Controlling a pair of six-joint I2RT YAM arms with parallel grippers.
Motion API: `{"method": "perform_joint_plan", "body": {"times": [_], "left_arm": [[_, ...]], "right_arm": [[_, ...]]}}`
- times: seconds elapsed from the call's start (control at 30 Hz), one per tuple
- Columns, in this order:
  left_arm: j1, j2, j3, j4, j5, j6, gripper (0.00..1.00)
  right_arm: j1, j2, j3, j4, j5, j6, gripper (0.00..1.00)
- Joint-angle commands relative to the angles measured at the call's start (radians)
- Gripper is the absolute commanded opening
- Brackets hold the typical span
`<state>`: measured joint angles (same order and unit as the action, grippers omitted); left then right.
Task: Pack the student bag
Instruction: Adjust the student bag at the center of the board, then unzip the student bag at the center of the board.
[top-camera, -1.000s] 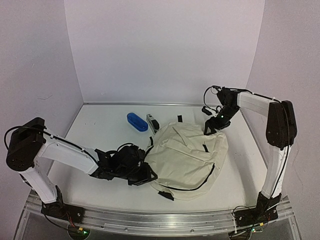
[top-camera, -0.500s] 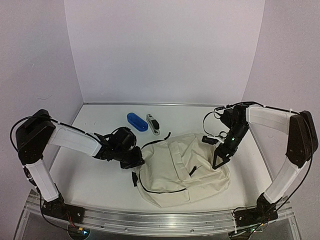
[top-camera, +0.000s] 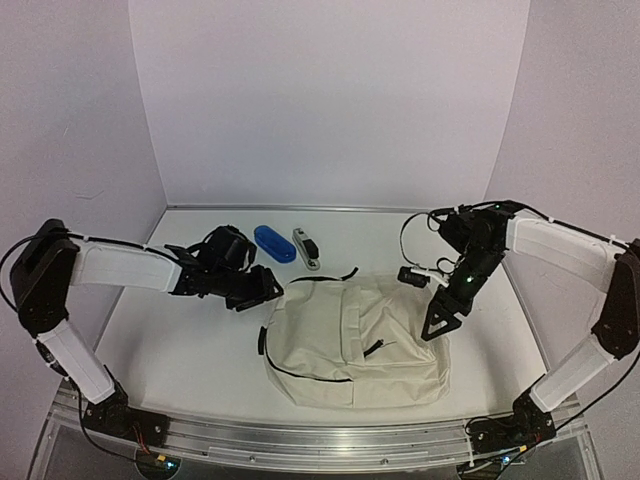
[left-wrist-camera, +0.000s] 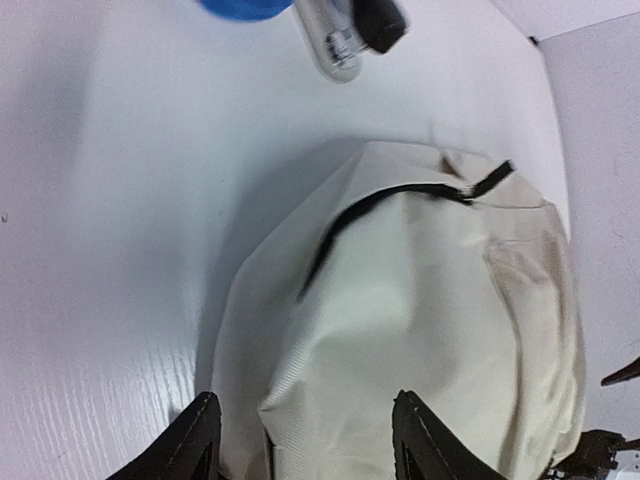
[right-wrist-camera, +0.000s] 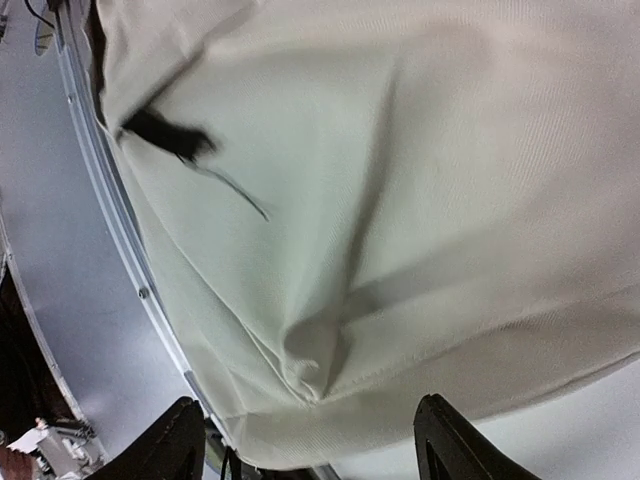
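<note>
The student bag (top-camera: 350, 335) lies flat on the white table (top-camera: 170, 350), in the lower middle of the top view, its cream fabric creased and slack. A black zipper line (left-wrist-camera: 350, 210) curves along its upper left edge, and a small black pull tab (top-camera: 377, 347) sits near its centre. The left gripper (top-camera: 262, 290) is at the bag's upper left corner. In the left wrist view its two fingers are spread apart at the bottom of the frame with the bag's edge showing between them (whether they touch the cloth cannot be told). The right gripper (top-camera: 436, 326) points down over the bag's upper right part. Its wrist view shows both dark fingers wide apart at the lower edge of the frame, with mostly cream fabric beyond them and the table's metal edge at the left. Above the bag, toward the upper middle of the top view, a blue oblong case (top-camera: 274, 243) lies on the table. A grey and black stapler (top-camera: 306, 248) is just to its right, and both are apart from the bag.
</note>
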<state>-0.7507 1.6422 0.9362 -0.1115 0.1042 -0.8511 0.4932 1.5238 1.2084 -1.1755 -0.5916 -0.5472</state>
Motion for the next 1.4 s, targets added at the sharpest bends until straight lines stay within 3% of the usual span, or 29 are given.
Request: {"method": "perform_joint_plan", "body": {"times": [0.0,0.2,0.33,0.53,0.7,0.9,1.2,1.37], "left_arm": [[-0.040,-0.208,-0.036,-0.007,-0.026,0.089,0.62],[-0.233,-0.309,-0.082,-0.008,-0.078,0.085,0.71],[-0.375,-0.252,-0.086,0.055,-0.074,0.106,0.71],[-0.548,-0.143,-0.051,0.121,-0.186,0.149,0.71],[-0.595,-0.088,-0.042,0.183,-0.204,0.196,0.71],[-0.621,-0.091,-0.084,0.253,-0.251,0.247,0.71],[-0.684,-0.047,-0.045,0.217,-0.332,0.395,0.72],[-0.715,-0.023,-0.044,0.240,-0.373,0.475,0.73]], "right_arm": [[0.067,-0.085,0.090,0.113,-0.033,0.077,0.70],[0.170,-0.031,0.121,0.159,0.057,0.111,0.67],[0.216,0.013,0.116,0.171,0.048,0.116,0.66],[0.272,0.084,0.116,0.199,0.031,0.143,0.63],[0.282,0.125,0.099,0.211,0.004,0.130,0.52],[0.301,0.178,0.100,0.215,0.006,0.119,0.49],[0.330,0.178,0.076,0.217,0.034,0.093,0.43],[0.352,0.171,0.058,0.219,0.089,0.070,0.28]]}}
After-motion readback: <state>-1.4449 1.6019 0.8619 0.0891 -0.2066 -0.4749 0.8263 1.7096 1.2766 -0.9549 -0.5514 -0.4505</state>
